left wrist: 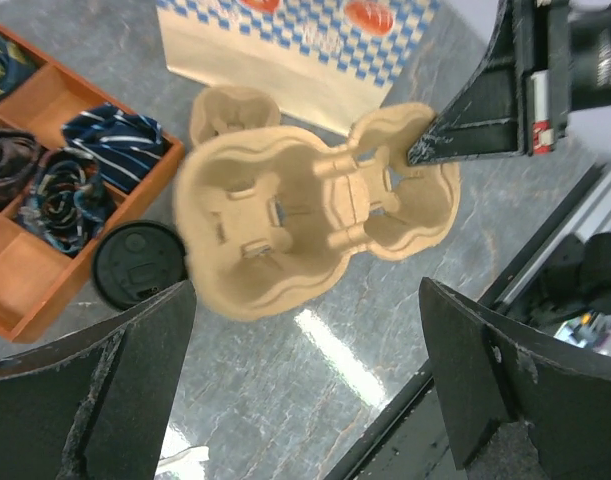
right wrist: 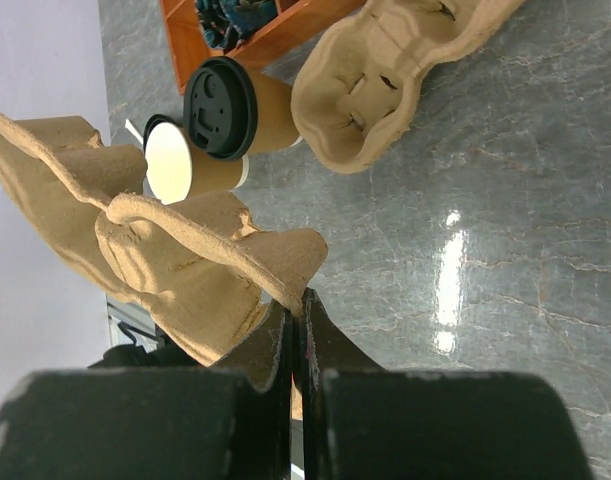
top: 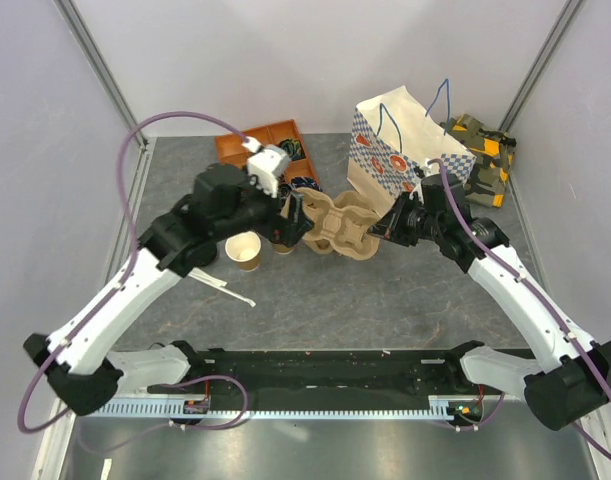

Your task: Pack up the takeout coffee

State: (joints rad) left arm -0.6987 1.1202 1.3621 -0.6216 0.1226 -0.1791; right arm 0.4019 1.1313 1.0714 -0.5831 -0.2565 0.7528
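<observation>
Your right gripper [right wrist: 301,308] is clamped tight on the rim of a pulp cup carrier [right wrist: 185,280]. Your left gripper [left wrist: 305,295] hangs above it with its jaws spread wide, holding nothing. The takeout coffee [right wrist: 225,107] stands on the table [right wrist: 465,200] (lid on), just beside the lidless cup [right wrist: 170,160].

Takeout coffee [right wrist: 240,108] upright on the desk [right wrist: 505,250].
Small brown paper cup capped in round black plastic, standing just beside an open tan cup [right wrist: 170,160].
</observation>
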